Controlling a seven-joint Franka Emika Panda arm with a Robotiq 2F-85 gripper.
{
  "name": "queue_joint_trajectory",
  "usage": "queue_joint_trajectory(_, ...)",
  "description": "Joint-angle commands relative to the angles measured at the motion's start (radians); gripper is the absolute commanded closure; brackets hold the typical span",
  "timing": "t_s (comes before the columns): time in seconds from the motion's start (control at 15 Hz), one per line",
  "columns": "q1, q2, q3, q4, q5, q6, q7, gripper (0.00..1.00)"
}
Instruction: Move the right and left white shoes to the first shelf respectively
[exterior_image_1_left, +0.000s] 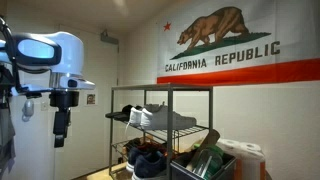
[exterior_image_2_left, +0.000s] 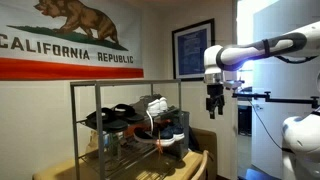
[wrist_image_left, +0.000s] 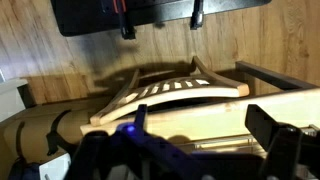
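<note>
The dark metal rack stands against the wall in both exterior views. Its top shelf (exterior_image_1_left: 160, 89) (exterior_image_2_left: 125, 83) is bare. A white sneaker (exterior_image_1_left: 163, 118) (exterior_image_2_left: 157, 104) lies on the tier below it, beside dark shoes (exterior_image_1_left: 124, 113) (exterior_image_2_left: 110, 119). A dark shoe (exterior_image_2_left: 173, 136) with a white sole shows lower on the rack. My gripper (exterior_image_1_left: 60, 128) (exterior_image_2_left: 214, 106) hangs in the air beside the rack, apart from it, at about the height of the upper tiers. In the wrist view its fingers (wrist_image_left: 200, 128) are spread and hold nothing. No shoes show in the wrist view.
Dark shoes (exterior_image_1_left: 150, 160) sit on the lowest tier. A bin with green items (exterior_image_1_left: 205, 162) and a pack of paper rolls (exterior_image_1_left: 245, 155) stand beside the rack. A wooden slatted piece (wrist_image_left: 170, 92) (exterior_image_2_left: 190, 165) lies below my gripper. A flag hangs on the wall (exterior_image_1_left: 225, 45).
</note>
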Motion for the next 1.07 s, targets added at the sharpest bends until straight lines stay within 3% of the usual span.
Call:
queue_joint_trajectory(0.0, -0.006, 0.001, 0.004, 0.002, 0.003, -0.002, -0.004, 0.0)
queue_joint_trajectory(0.47, -0.005, 0.058, 0.004, 0.012, 0.014, 0.061, 0.003, 0.0)
queue_joint_trajectory(1.0, -0.023, 0.215, 0.035, 0.057, 0.011, 0.435, 0.11, 0.0)
